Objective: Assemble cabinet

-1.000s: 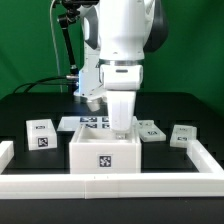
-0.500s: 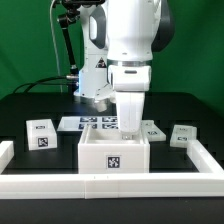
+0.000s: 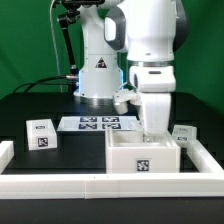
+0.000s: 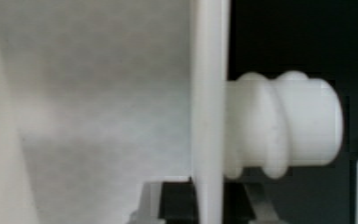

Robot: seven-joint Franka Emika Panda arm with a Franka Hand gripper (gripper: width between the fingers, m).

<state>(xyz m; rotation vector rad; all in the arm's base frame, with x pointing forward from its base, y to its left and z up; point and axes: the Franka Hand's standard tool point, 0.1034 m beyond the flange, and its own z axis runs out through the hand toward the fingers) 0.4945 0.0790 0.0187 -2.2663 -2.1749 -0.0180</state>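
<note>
The cabinet [image 3: 144,158] is a white open-topped box with a square tag on its front. It stands on the black table at the exterior view's right, just behind the front rail. My gripper [image 3: 154,133] reaches down over its back wall and is shut on that wall. In the wrist view the thin white wall [image 4: 208,100] runs between my dark fingers [image 4: 247,205], with my gripper [image 4: 208,206] closed around it. A ribbed, rounded white part [image 4: 282,125] shows beside the wall. A small tagged white block [image 3: 40,133] lies at the left and another [image 3: 185,135] at the right.
The marker board [image 3: 97,124] lies flat behind the cabinet, in front of the robot base [image 3: 98,75]. A long low white border rail [image 3: 90,186] runs along the front, with side rails at the left [image 3: 5,152] and right [image 3: 205,152].
My gripper and the cabinet have moved together towards the exterior view's right, from the middle of the table to near the right-hand block. The small blocks have not moved.
</note>
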